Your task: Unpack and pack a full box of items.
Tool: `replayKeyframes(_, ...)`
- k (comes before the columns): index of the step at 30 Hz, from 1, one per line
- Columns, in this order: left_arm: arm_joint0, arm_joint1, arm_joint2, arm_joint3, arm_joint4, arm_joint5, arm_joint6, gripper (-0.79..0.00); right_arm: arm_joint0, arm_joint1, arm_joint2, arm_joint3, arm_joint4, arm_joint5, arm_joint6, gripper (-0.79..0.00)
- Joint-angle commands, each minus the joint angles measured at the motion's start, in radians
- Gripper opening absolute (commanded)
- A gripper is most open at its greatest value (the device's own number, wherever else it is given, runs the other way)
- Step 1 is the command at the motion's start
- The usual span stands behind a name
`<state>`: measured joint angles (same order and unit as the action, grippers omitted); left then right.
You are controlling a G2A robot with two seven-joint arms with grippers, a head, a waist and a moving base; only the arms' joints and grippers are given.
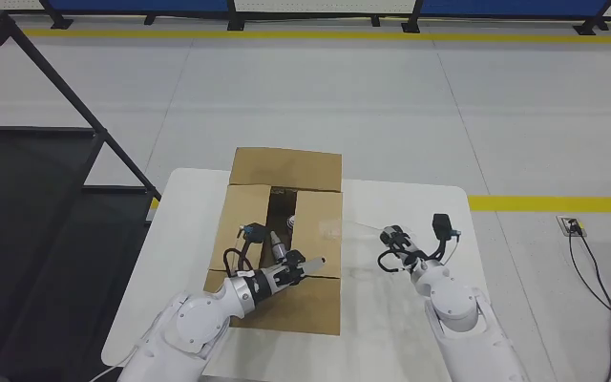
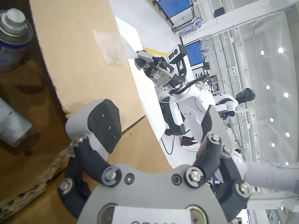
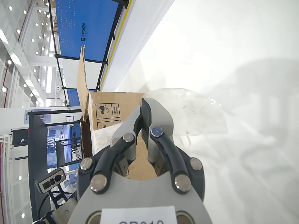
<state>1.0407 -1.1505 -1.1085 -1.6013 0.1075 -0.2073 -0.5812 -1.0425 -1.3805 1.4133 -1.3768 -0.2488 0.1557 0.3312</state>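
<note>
Box [image 1: 284, 239] is sitting mid-surface [image 1: 401, 315], flaps partly open, cans [image 2: 14, 31] inside. Right fingers [image 3: 161, 120] are pinching the clear tape strip [image 2: 127, 47] off one flap, likely peeling it. Left fingers [image 2: 105, 122] are hovering over the near flap, spread and holding nothing.

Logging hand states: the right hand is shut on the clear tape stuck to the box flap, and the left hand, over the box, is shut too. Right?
No: the left hand is open and holds nothing, as the left wrist view shows. The right hand is indeed shut on the clear tape stuck to the box flap, and the left hand is over the box.
</note>
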Motion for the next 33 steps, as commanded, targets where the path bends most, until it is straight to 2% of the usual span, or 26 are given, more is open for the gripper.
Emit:
replayKeyframes(1,0.000,-0.001,0.000,0.000,0.000,0.001,-0.001,0.000,-0.003,0.000,0.001,-0.002,0.004,-0.002,-0.005,-0.785)
replayKeyframes(23,0.001,-0.007,-0.002,0.005,0.007,-0.003,-0.004,0.000,-0.030,0.007,0.013,-0.011,0.039,-0.014,-0.030,-0.785)
replayKeyframes(25,0.002,-0.008,-0.003,0.005,0.008,-0.004,-0.005,0.000,-0.029,0.008,0.013,-0.009,0.040,-0.012,-0.028,-0.588)
replayKeyframes(26,0.002,-0.008,-0.003,0.004,0.009,-0.004,-0.006,0.000,-0.028,0.008,0.012,-0.009,0.041,-0.011,-0.027,-0.533)
replayKeyframes(29,0.002,-0.009,-0.002,0.004,0.010,-0.004,-0.007,0.000,-0.028,0.009,0.011,-0.009,0.043,-0.012,-0.026,-0.453)
replayKeyframes(33,0.002,-0.010,-0.002,0.003,0.011,-0.003,-0.006,0.000,-0.027,0.010,0.012,-0.006,0.048,-0.015,-0.026,-0.443)
